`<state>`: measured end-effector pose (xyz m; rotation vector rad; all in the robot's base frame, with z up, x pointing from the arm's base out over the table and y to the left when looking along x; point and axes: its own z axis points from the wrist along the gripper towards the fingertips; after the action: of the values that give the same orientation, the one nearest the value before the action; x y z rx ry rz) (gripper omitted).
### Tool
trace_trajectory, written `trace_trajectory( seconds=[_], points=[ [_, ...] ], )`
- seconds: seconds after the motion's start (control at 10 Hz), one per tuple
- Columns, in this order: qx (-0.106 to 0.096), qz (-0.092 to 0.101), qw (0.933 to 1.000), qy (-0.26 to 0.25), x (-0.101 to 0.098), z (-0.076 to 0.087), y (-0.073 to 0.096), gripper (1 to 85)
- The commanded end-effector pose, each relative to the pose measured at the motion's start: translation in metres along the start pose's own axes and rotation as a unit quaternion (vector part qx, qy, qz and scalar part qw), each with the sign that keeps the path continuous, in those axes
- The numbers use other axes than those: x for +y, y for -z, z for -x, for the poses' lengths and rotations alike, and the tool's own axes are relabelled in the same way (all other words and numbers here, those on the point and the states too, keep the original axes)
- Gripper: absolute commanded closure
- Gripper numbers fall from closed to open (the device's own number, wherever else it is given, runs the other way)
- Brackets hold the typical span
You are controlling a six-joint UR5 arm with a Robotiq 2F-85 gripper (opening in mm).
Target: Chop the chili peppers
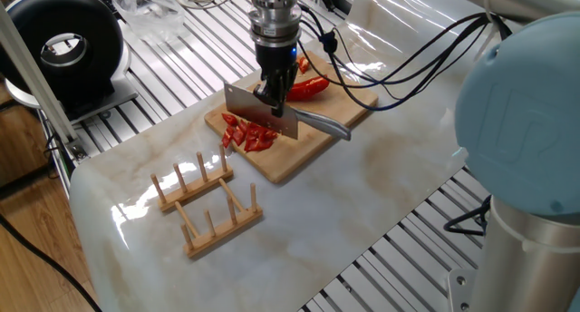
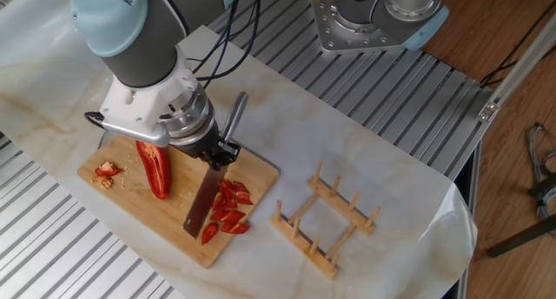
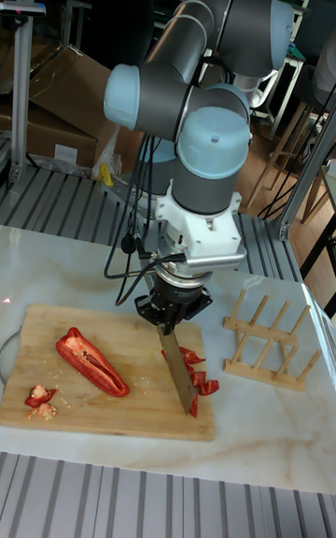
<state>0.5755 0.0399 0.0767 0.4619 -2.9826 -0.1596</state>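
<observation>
Black two-finger gripper [image 2: 215,153] clamped on steel cleaver [image 2: 201,209], blade on pale wooden cutting board [image 2: 130,219], chopped glossy red chili peppers [image 2: 228,209] right of blade, uncut half [image 2: 155,169] left, wooden peg rack [image 2: 326,219] far right

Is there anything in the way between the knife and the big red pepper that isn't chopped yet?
Nothing visible is. The knife held by the tool stands on the cutting board, with bare board between it and the uncut chili half. The chopped bits lie on the blade's other side.

Red chili half [image 2: 155,170] flat beside chopped bits [image 2: 228,210]
</observation>
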Motion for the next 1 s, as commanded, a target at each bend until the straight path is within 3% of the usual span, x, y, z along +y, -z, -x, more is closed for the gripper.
trace_trajectory(
  seconds=[0.0, 0.2, 0.3, 0.4, 0.5, 0.6, 0.7, 0.9],
  points=[
    [-0.012, -0.022, 0.9996, -0.015, -0.001, 0.011, 0.013, 84.3],
    [-0.011, -0.036, 0.999, -0.023, 0.002, 0.013, 0.019, 84.3],
    [-0.013, -0.014, 0.9984, -0.054, 0.021, 0.015, 0.021, 84.3],
    [-0.014, -0.009, 0.9979, -0.062, 0.029, 0.017, 0.022, 84.3],
    [-0.015, -0.023, 0.9979, -0.059, 0.026, 0.018, 0.023, 84.3],
    [-0.017, -0.017, 0.9973, -0.069, 0.033, 0.019, 0.023, 84.3],
    [-0.023, 0.021, 0.9951, -0.094, 0.051, 0.024, 0.023, 84.3],
    [-0.026, 0.047, 0.9909, -0.124, 0.064, 0.029, 0.024, 84.3]
  ],
)
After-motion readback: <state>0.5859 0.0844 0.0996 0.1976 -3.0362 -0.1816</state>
